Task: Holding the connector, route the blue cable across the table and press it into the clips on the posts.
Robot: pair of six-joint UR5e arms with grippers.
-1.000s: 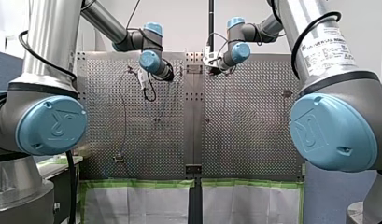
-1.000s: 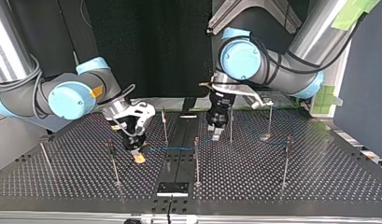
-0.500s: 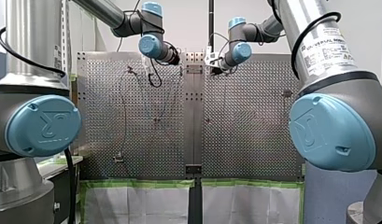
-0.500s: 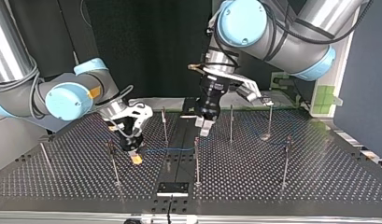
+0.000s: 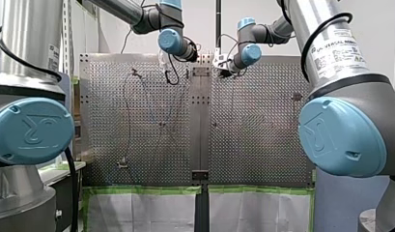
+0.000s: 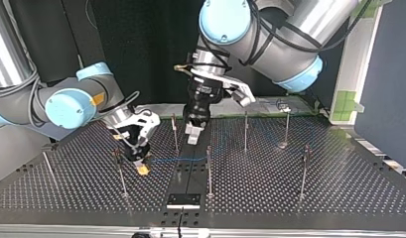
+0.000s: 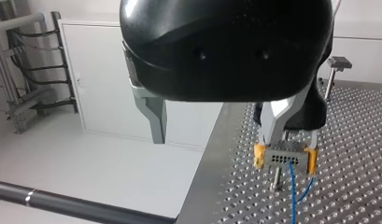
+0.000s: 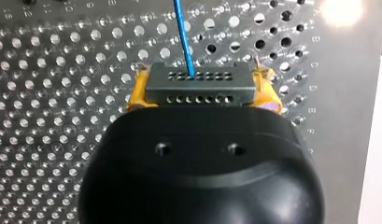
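Note:
In the right wrist view my right gripper is shut on the grey connector, with yellow pads on both its ends. The blue cable leaves the connector over the perforated table. In the top view my right gripper holds the connector low at the left, and the blue cable runs to the middle post. My left gripper hangs open and empty over the table's middle strip, beside a post. The left wrist view shows the held connector ahead of my left gripper.
Several thin posts stand on the table: one right of my left gripper, others further right, and two at the left. A black plate sits on the middle strip near the front edge.
My left arm has swung towards the top view's left, its gripper going from beside the right-hand post to over the middle strip. My right gripper has stayed almost still with the connector.

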